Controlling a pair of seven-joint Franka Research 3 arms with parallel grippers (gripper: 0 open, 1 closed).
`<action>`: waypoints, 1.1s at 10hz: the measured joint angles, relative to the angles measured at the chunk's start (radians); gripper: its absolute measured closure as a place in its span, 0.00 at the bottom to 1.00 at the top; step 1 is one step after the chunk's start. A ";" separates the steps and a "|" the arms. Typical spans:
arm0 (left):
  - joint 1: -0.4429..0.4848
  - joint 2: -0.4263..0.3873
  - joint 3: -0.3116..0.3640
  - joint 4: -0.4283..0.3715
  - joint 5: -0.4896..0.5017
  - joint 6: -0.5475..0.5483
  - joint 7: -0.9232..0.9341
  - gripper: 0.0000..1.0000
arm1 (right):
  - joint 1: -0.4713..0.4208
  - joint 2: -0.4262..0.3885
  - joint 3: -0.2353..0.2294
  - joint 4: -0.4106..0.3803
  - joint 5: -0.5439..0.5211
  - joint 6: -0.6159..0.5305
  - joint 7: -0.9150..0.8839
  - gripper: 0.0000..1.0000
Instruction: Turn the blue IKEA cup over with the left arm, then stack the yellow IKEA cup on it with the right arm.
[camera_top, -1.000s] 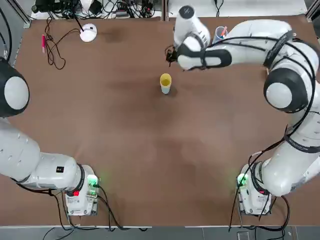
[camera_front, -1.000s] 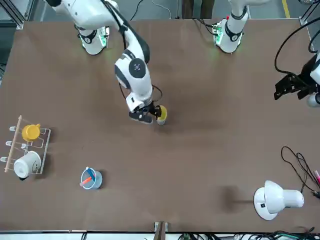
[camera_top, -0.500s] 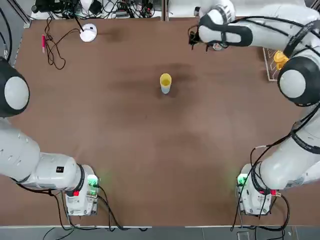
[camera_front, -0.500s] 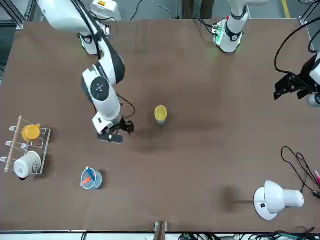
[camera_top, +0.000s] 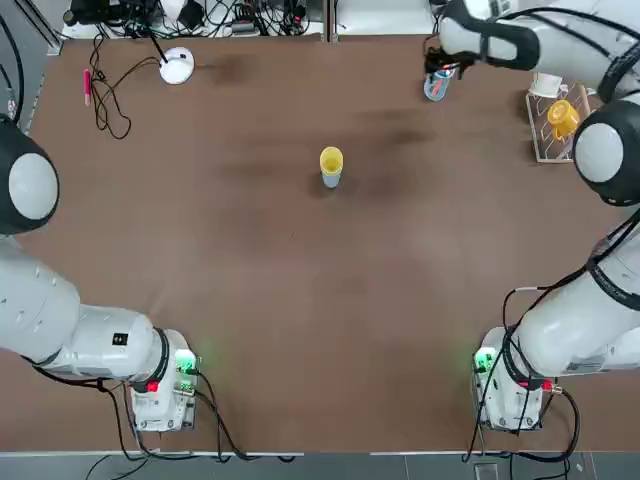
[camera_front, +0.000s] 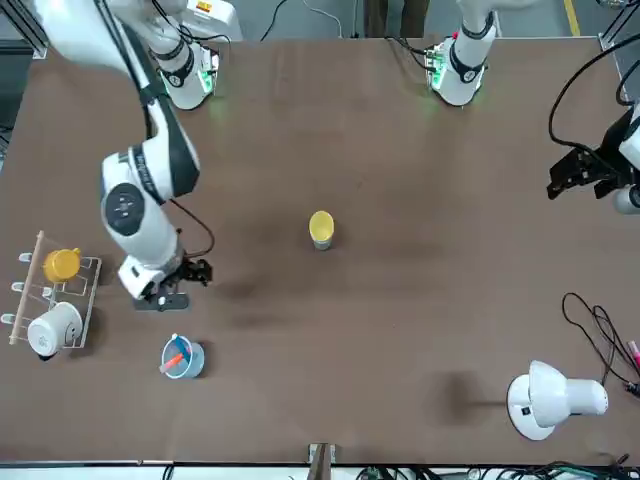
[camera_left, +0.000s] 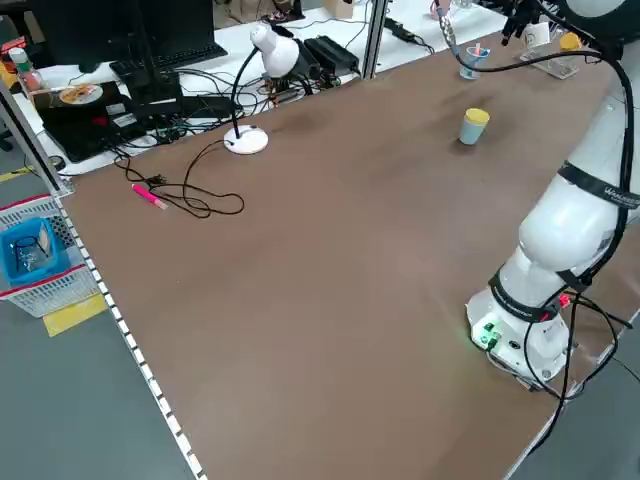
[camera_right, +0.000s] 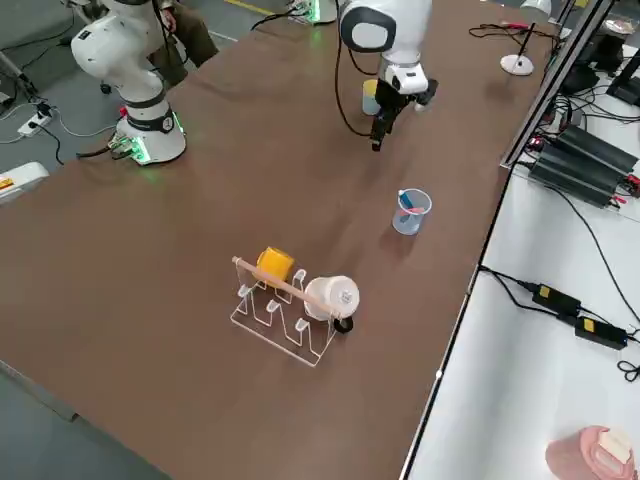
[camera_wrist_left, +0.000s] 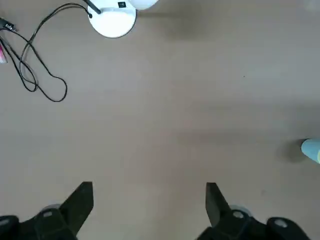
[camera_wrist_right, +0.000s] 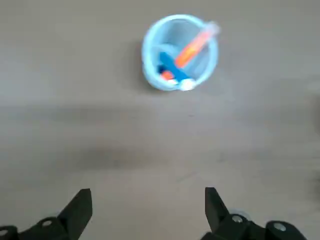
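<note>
Bright-yellow cup (camera_top: 331, 160) tops light-blue cup (camera_top: 331, 180), brown table (camera_top: 250, 260).

A see-through blue cup (camera_wrist_right: 180, 52) stands on the brown table (camera_wrist_right: 75, 125), seen from straight above. Inside it lie an orange-pink stick (camera_wrist_right: 192, 45) and a blue one (camera_wrist_right: 167, 65), crossing near the cup's rim. The right gripper (camera_wrist_right: 147, 212) hangs over bare table near the cup, its two black fingers (camera_wrist_right: 80, 207) spread wide and empty.

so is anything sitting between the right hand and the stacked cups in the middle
Nothing visible does. The right hand, open and empty, hangs near the see-through cup with sticks, and only bare table lies between it and the yellow IKEA cup stacked on the blue IKEA cup.
</note>
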 joint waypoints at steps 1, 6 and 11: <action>-0.001 0.000 -0.002 0.001 0.000 0.000 0.000 0.01 | -0.022 -0.015 -0.020 0.000 0.001 -0.014 -0.057 0.00; -0.001 0.000 -0.019 0.003 0.000 0.000 0.000 0.01 | -0.104 -0.163 -0.035 0.003 0.075 -0.145 -0.171 0.00; 0.005 0.000 -0.018 0.004 0.000 -0.001 0.002 0.01 | -0.071 -0.425 -0.237 0.035 0.140 -0.339 -0.221 0.00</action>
